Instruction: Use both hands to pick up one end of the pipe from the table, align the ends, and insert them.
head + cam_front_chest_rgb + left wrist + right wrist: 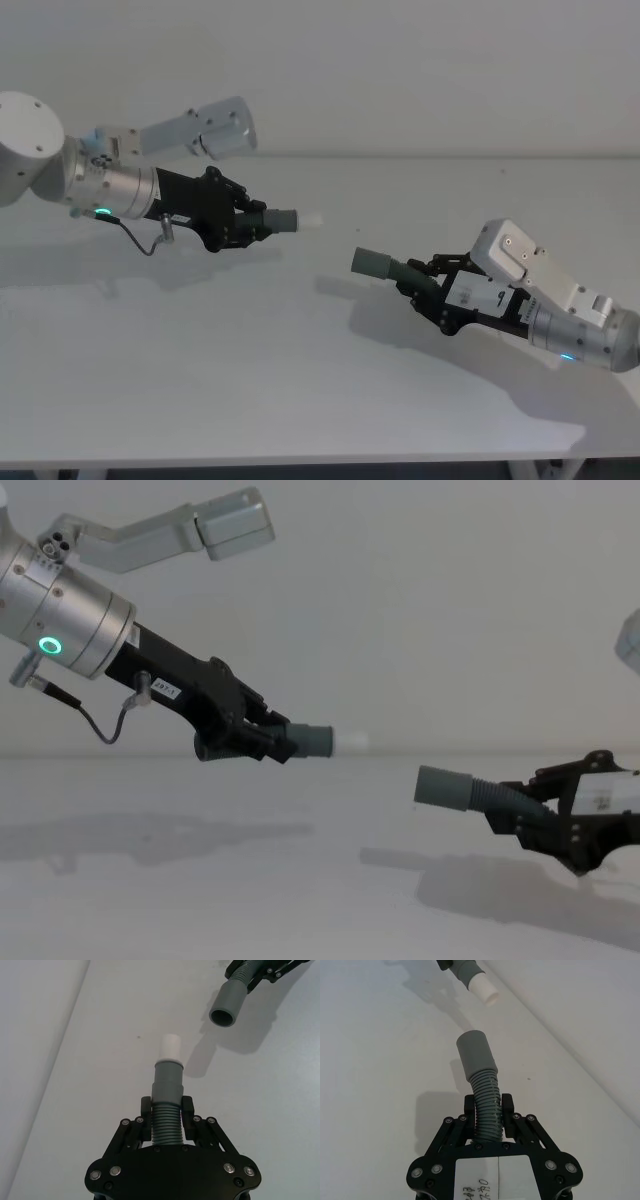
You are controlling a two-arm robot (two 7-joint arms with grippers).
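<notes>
Pipe pieces are two here, and each one is held in the air by its own gripper, with a clear gap between their ends. The left gripper (255,222) is clenched on the left pipe piece (280,221), whose whitish tip (310,218) points toward the robot's right. The right gripper (420,280) is clenched on the right pipe piece (375,263), whose wide grey collar (368,262) points back toward the left.

From the head view the two ends look near each other but not in one line. The chest view makes the height plain: the whitish tip (352,742) hangs higher, and the grey collar (440,785) is lower and closer to the white table (250,900), where both arms throw shadows.

The wrist views add what the far views do not give. In the left wrist view the fingers (145,1107) press a ribbed, corrugated part of the hose (166,1127) from both sides. Above it is a smooth grey sleeve (168,1077) and then the white tip. The open round mouth (222,1016) of the other piece is seen there as hollow. In the right wrist view the ribbed part (487,1105) bends a little between the fingers (507,1105).
</notes>
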